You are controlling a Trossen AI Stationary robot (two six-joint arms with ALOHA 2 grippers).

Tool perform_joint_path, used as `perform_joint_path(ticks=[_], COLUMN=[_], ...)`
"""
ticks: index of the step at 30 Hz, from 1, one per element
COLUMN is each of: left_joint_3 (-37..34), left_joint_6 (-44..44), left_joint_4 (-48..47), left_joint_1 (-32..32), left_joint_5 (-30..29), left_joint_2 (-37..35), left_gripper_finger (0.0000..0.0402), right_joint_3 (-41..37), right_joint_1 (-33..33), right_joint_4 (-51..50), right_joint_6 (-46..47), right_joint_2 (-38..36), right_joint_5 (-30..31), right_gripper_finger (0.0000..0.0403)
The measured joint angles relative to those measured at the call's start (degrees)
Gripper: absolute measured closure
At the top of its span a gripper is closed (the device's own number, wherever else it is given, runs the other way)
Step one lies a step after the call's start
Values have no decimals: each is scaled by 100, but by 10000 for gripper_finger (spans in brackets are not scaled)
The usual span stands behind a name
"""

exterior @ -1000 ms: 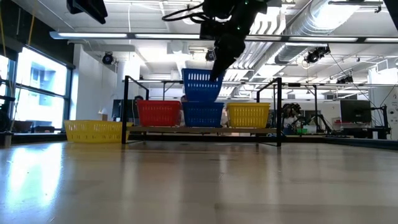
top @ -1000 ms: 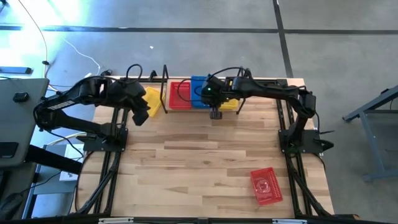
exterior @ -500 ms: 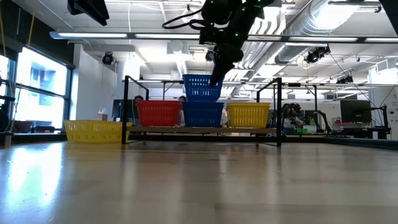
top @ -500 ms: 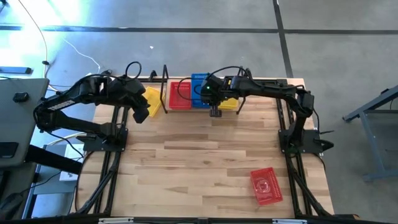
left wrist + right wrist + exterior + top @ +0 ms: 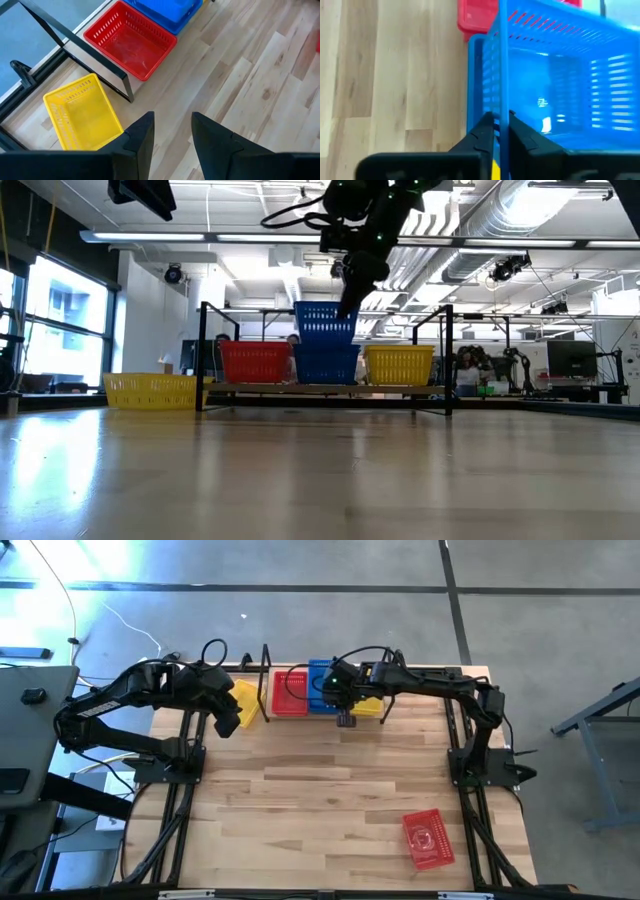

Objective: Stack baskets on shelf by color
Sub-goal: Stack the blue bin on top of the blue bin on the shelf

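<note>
The shelf stands along the table's far edge, carrying a red basket, a blue basket and a yellow basket. My right gripper is shut on a second blue basket directly over the blue one; I cannot tell if the two touch. Another yellow basket sits on the table left of the shelf, and a lone red basket lies near the near right corner. My left gripper hovers open, high above the table beside that yellow basket. My right gripper pinches the upper blue basket's near side wall at its rim, one finger inside the basket and one outside. The fingers come from above, pointing down. The basket sits level below them, over the lower blue basket.
Black wire posts stand at the shelf's ends, one between the shelf's red basket and the loose yellow one. Bare wooden tabletop fills the middle and near side. Room clutter shows beyond the table.
My right gripper has moved down and slightly toward the far edge, still shut on the blue basket. The basket, tilted and higher a second ago, now sits level and close over the lower blue basket.
</note>
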Motion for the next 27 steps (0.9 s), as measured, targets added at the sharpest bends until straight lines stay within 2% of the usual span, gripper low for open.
perform_joint_path(ticks=[7,12,19,23,27], left_joint_3=[0,0,0,0,0], left_joint_6=[-2,-3,55,83,85], left_joint_4=[-2,-4,-7,-7,-7], left_joint_1=[0,0,0,0,0], left_joint_5=[0,-11,-74,-74,-77], left_joint_2=[0,0,0,0,0], left_gripper_finger=[282,281,282,282,282], right_joint_3=[0,0,0,0,0], right_joint_1=[2,0,0,57,133], right_joint_4=[99,97,2,-43,37], right_joint_6=[0,34,315,358,308], right_joint_2=[22,22,136,206,206], right_joint_5=[79,77,-100,227,492], right_gripper_finger=[329,310,309,313,345])
